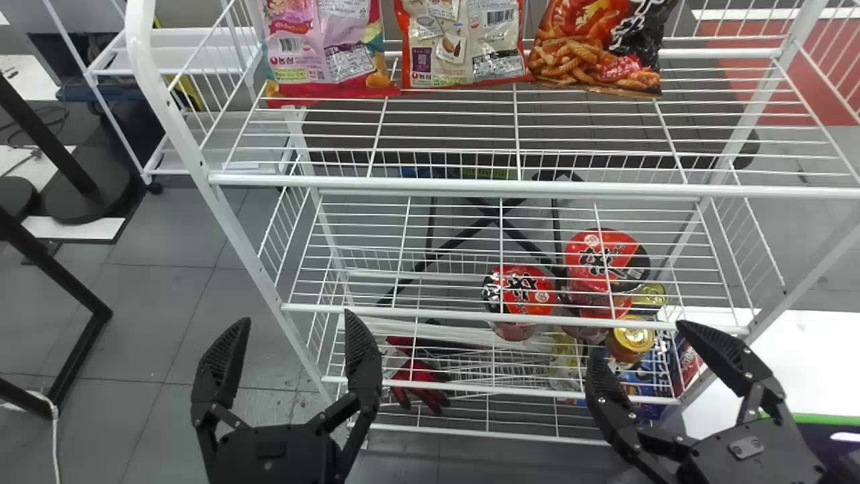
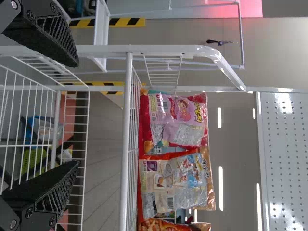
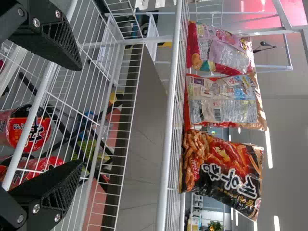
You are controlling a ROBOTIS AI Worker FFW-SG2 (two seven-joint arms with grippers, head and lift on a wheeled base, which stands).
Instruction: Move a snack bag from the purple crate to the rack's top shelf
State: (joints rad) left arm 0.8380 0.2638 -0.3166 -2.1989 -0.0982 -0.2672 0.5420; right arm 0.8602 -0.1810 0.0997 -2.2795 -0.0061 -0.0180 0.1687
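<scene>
Right claw (image 1: 638,341): released, fingers spread with nothing between them.
Right claw pose: in front of the rack, below the level of the top shelf's front rail (image 1: 470,184); directed forward and somewhat inward, to the robot's left.
Left claw (image 1: 295,319): released, fingers apart; held before the rack's left upright (image 1: 235,230), pointing forward.
Task's bag: presumably the black-and-orange snack bag (image 3: 224,173), at the right end of the row on the top shelf, behind the front rail.
Bearing from right claw: ahead and above, well apart; exact sideways offset cannot be told.
Long axis: roughly upright, slightly tilted; printed face toward the robot.
Nearer arm: right.
Adjacent bags: white-and-red bag (image 1: 463,44) beside it; pink bag (image 1: 322,47) at the row's left end.
Progress: placement appears complete, if this is the bag specified.
Next move: probably withdraw the right claw from the rack, keeping it below and in front of the rail; no further grasp seems required.
Caution: raising the claw before backing off could strike the rail and shake the row.
Handling: the bag is likely soft and may slump if nudged.
</scene>
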